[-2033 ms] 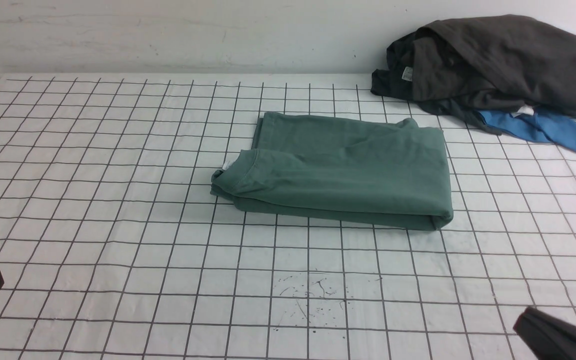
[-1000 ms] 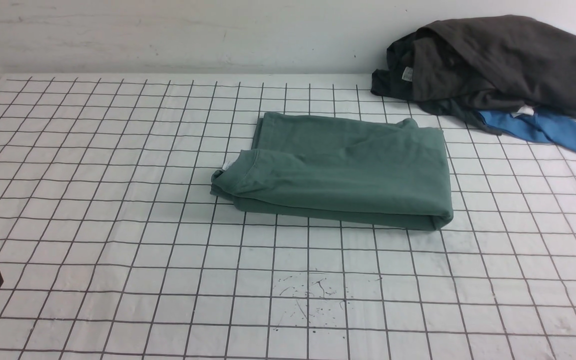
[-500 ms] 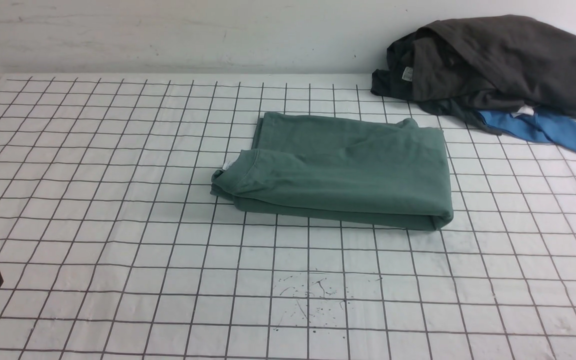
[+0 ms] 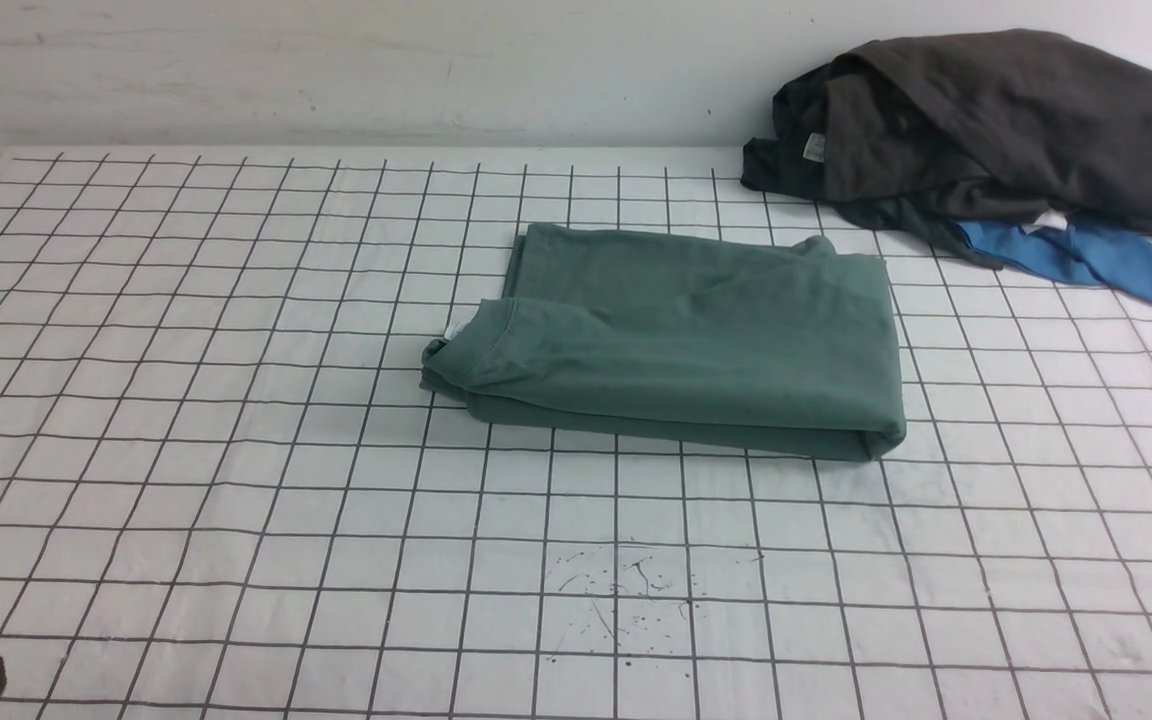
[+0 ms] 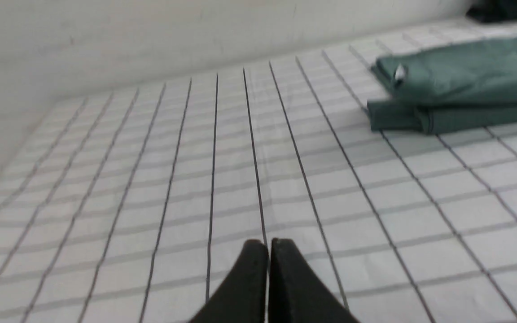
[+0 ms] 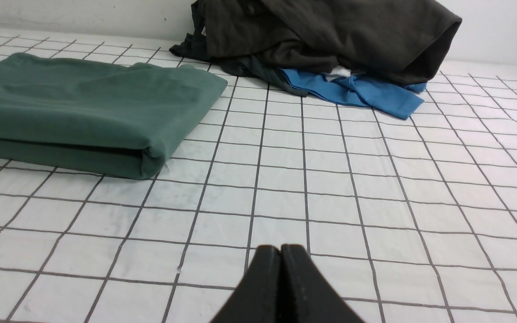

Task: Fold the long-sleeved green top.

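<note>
Now I see both my left gripper (image 5: 267, 244) and right gripper (image 6: 281, 249) pinched shut on nothing, low over the near grid; the green long-sleeved top (image 4: 681, 340) lies folded mid-table, apparently finished, well apart.

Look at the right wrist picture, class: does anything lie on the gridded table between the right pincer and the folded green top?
Nothing visible does. Only bare gridded table lies between the shut right pincer and the green top. The dark clothes pile and blue garment sit off to the far side.
</note>
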Robot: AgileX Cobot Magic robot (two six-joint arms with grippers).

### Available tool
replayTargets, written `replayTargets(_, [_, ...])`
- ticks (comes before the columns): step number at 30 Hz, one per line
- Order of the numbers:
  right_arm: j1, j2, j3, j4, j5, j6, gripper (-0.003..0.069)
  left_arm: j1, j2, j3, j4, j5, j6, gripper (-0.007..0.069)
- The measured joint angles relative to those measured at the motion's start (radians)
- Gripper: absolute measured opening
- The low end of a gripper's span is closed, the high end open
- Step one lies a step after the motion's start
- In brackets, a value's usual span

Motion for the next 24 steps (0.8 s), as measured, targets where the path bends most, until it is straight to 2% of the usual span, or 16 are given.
replayTargets(3, [0.000,0.000,0.000,0.000,0.000,0.000,-0.0014,0.003,0.000,0.002,-0.013,0.080,-0.003,-0.0007])
replayTargets(9, [0.000,0.000,0.000,0.000,0.000,0.000,-0.0014,0.004,0.000,0.002,-0.021,0.084,-0.029,-0.0007])
replayTargets(13, [0.000,0.000,0.000,0.000,0.000,0.000,-0.0014,0.004,0.000,0.002,-0.024,0.085,-0.089,-0.0007])
replayTargets(24, [0.000,0.000,0.000,0.000,0.000,0.000,-0.0014,0.004,0.000,0.002,-0.024,0.085,-0.097,-0.0007])
